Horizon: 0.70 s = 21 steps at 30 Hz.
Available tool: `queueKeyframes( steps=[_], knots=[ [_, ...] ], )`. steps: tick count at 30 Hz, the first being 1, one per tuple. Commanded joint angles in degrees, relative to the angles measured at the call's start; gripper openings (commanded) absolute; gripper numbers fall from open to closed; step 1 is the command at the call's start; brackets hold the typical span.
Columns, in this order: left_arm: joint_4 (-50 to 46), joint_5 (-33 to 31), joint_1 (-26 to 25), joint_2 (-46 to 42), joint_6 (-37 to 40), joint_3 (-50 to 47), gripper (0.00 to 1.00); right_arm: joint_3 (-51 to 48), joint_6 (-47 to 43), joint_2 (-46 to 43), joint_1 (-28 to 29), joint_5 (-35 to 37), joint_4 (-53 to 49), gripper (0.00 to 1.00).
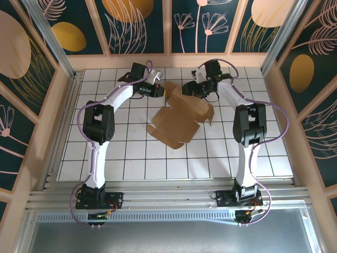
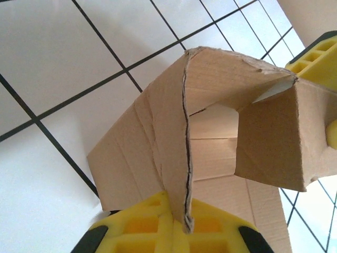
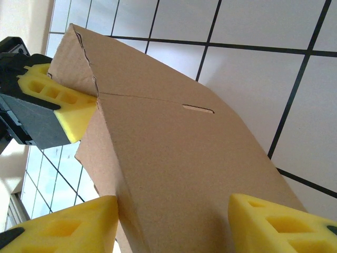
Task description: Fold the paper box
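While the paper box sits half-raised near the back wall, hold it steady | left gripper pinched on a wall-side flap; right gripper astride the next panel, jaws apart, can't tell if gripping | imo bend along the crease, slowly

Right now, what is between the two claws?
A raised flap of the paper box, seen from the top view. The left claw pinches its edge; the right claw sits opposite.
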Motion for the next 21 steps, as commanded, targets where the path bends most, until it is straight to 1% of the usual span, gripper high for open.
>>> queueKeyframes(
  steps=[1, 5, 9, 13, 15, 17, 19, 21],
  knots=[
    [2.1, 5.4, -1.4, -6.5, -3.8, 0.4, 0.00, -1.9, 0.2, 1.1, 0.5, 3.3, -1.8, 0.58],
    [2.7, 4.1, -2.6, -9.3, -4.4, -1.9, 0.00, -2.0, 0.2, 1.0, 0.6, 3.3, -1.7, 0.58],
    [3.1, 0.5, -3.7, -11.1, -4.0, -4.1, 0.00, -2.2, 0.4, 0.8, 0.6, 3.2, -1.5, 0.58],
    [2.5, -2.5, -4.2, -11.1, -3.8, -6.9, 0.00, -2.7, 0.5, 0.5, 0.6, 3.2, -1.3, 0.58],
    [3.2, -4.9, -4.2, -11.8, -3.9, -9.8, 0.00, -3.3, 0.6, 0.2, 0.7, 3.1, -0.8, 0.58],
    [4.6, -5.9, -4.2, -13.2, -3.5, -13.2, 0.00, -3.7, 0.8, 0.1, 1.0, 3.1, -0.8, 0.58],
    [8.2, -7.0, -4.2, -15.0, -4.0, -17.7, 0.00, -4.3, 0.6, -0.2, 1.4, 2.7, -0.5, 0.58],
    [10.8, -7.7, -4.2, -16.2, -4.1, -20.8, 0.01, -5.4, 0.8, -0.9, 1.7, 0.6, 0.6, 0.59]
  ],
)
